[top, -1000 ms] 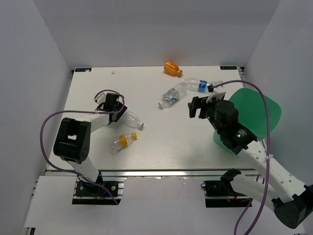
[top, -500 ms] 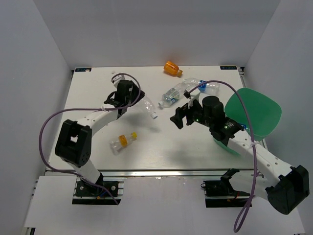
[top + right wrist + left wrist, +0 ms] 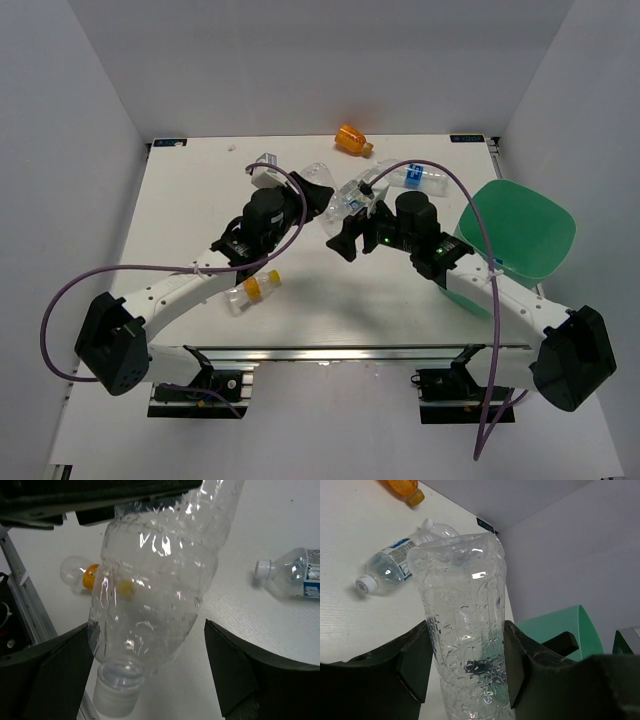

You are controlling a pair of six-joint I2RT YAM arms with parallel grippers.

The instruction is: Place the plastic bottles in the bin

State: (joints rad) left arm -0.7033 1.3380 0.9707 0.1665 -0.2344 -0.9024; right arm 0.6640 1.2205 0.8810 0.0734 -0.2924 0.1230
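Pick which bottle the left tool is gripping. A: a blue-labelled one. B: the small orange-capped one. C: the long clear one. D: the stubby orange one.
C: in the left wrist view the long clear bottle sits pinched between the fingers of the left tool, while the stubby orange bottle lies on the table.

Five bottles: one orange bottle (image 3: pixel 352 139) at top centre, a far blue-labelled bottle (image 3: pixel 418 178) and a near blue-labelled bottle (image 3: pixel 390 562) right of centre, one plain clear bottle (image 3: pixel 465 630) mid-frame, one orange-capped bottle (image 3: pixel 248 290) lower left. One green bin (image 3: pixel 540 200) at right. Two arms: left arm (image 3: pixel 180 290), right arm (image 3: pixel 500 295).
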